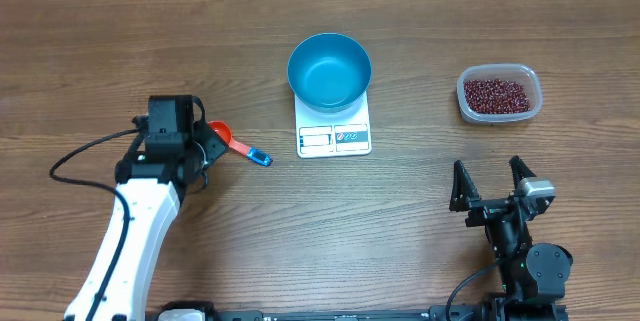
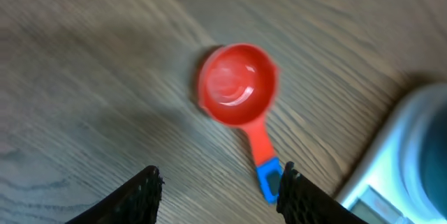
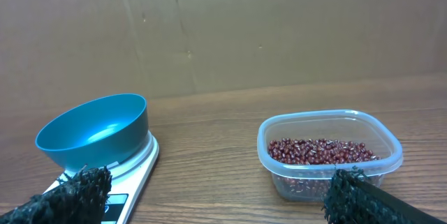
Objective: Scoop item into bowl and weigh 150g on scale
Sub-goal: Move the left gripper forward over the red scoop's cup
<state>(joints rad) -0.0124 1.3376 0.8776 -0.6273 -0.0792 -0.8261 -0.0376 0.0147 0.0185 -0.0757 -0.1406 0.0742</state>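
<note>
Beans [image 1: 497, 92] fill a clear tub [image 1: 535, 96] well ahead of the right gripper [image 1: 490, 183], seen from overhead; that gripper's fingers are spread wide with nothing between them. The blue bowl [image 1: 330, 71] sits on the white scale [image 1: 335, 138], ahead of that gripper and off to its left. A red scoop [image 1: 232, 141] lies just beside the left gripper [image 1: 203, 151], between it and the scale.

From the left wrist, the left gripper [image 2: 220, 185] has its fingers [image 2: 143, 189] apart, clamping nothing. The scoop's cup [image 2: 237, 84] lies ahead of them, empty. Its blue handle tip reaches back to just beside one finger; I cannot tell whether they touch.

From the right wrist, the beans [image 3: 318, 151] lie ahead toward the right finger, and the empty bowl [image 3: 94, 130] on the scale [image 3: 136, 172] toward the left one.
</note>
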